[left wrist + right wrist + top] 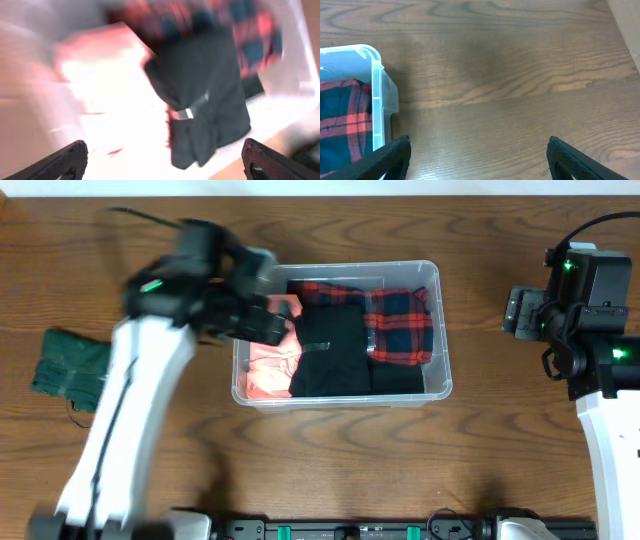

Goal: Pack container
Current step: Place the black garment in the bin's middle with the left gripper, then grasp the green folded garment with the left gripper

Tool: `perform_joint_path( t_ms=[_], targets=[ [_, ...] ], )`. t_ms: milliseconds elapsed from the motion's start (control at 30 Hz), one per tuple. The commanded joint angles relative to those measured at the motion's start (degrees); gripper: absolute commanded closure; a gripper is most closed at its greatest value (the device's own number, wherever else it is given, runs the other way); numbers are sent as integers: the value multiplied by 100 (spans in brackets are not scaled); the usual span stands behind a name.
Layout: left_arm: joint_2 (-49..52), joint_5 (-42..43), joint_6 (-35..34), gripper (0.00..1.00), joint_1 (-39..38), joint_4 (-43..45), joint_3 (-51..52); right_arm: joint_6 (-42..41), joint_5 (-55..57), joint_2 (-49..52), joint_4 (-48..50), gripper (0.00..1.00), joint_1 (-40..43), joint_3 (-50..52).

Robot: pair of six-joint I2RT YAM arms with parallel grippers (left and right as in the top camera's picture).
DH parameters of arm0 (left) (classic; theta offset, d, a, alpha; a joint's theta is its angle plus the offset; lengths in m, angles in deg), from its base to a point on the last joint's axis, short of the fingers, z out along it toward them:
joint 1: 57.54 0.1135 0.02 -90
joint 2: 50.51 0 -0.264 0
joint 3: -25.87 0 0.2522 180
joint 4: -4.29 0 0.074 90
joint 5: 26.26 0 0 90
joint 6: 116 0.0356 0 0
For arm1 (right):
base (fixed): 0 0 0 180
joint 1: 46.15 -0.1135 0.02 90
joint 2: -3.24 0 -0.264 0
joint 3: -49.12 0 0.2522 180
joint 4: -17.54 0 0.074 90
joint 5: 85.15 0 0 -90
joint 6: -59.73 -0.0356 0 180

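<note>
Lettering on the small pale tag point(186, 113) of the folded black garment point(330, 352) is too blurred to read. The clear rectangular plastic container point(443, 345), round-cornered and thick-rimmed, sits at the middle of the dark wooden table point(400, 470), holding that garment between pink fabric point(266, 372) and red-navy plaid cloth point(402, 326). The left gripper point(167, 162) hovers over its left end, fingers spread; the right gripper point(480, 160), fingers likewise apart, hangs above wood beside it.

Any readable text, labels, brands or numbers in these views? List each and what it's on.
No legible text in any view.
Pale tag on the black garment: motion-blurred, unreadable.
On the container: no print visible on the walls or rim; the base is hidden under the clothes.
</note>
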Motion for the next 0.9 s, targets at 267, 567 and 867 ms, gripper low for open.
perform_joint_path(
  t_ms=[267,567,867],
  targets=[
    [-466,-1049,-942,2,3228,225,42,-90,2,-66,-11,14,39,4],
    [1110,-905,-1561,2,5224,503,79,-90,2,-66,-2,14,39,7],
    [2824,-555,-1561,2,5737,938,79,17,0,-66,7,13,39,7]
  ],
)
